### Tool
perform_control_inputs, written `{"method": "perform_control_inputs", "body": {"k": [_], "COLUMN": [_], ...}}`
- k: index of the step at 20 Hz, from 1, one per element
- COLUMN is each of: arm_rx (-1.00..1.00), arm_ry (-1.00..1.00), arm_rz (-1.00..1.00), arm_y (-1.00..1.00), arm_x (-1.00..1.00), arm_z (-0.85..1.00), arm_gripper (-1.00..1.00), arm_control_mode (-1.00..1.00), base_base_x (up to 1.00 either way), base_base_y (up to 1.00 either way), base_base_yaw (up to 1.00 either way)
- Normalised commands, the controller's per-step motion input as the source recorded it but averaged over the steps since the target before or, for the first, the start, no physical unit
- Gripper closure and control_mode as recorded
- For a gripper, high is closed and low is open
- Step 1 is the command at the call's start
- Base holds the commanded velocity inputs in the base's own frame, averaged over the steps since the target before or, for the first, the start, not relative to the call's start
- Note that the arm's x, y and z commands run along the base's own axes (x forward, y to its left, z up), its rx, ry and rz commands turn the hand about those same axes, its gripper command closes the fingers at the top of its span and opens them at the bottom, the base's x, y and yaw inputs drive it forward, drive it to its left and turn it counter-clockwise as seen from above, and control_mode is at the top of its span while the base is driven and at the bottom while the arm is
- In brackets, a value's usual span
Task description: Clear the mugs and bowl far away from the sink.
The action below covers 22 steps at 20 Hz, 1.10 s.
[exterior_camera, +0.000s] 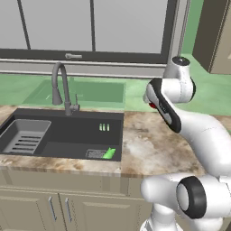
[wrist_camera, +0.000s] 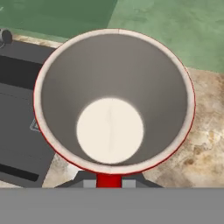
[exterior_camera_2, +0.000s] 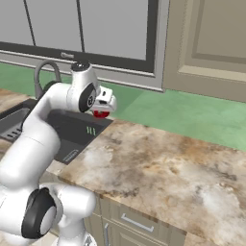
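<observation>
Seen from behind the arm, left and right, looking forward and down over the same sink and desk; hand view peering close into the red mug.

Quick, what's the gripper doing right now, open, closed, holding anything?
Gripper: closed on the red mug, gripping it by the handle, over the counter beside the sink.

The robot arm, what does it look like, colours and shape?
The arm is glossy white, made of rounded tubular links with dark, nearly black bands at its joints. One link carries a long dark oval inlay. The gripper at its end is a boxy white block.
</observation>
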Motion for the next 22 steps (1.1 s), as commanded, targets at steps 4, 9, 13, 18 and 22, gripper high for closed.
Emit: {"method": "perform_control_inputs", "body": {"k": [4, 9, 13, 18, 22], "arm_rx": [0.07, 0.02, 0.00, 0.00, 0.00], "arm_ry": [-0.05, -0.08, -0.12, -0.07, -0.08], "arm_rz": [0.00, 0.00, 0.00, 0.00, 0.00], "arm_y": [0.00, 0.00, 0.00, 0.00, 0.00], "arm_x": [-0.48, -0.55, -0.51, -0.36, -0.40], "arm_z": [0.00, 0.18, 0.30, 0.27, 0.29], "arm_gripper": [1.00, 1.00, 1.00, 1.00, 1.00], "arm_control_mode": [-1.00, -1.00, -1.00, -1.00, -1.00], "base_base_x": [0.00, 0.00, 0.00, 0.00, 0.00], "base_base_y": [0.00, 0.00, 0.00, 0.00, 0.00], "base_base_yaw": [0.00, 0.00, 0.00, 0.00, 0.00]}}
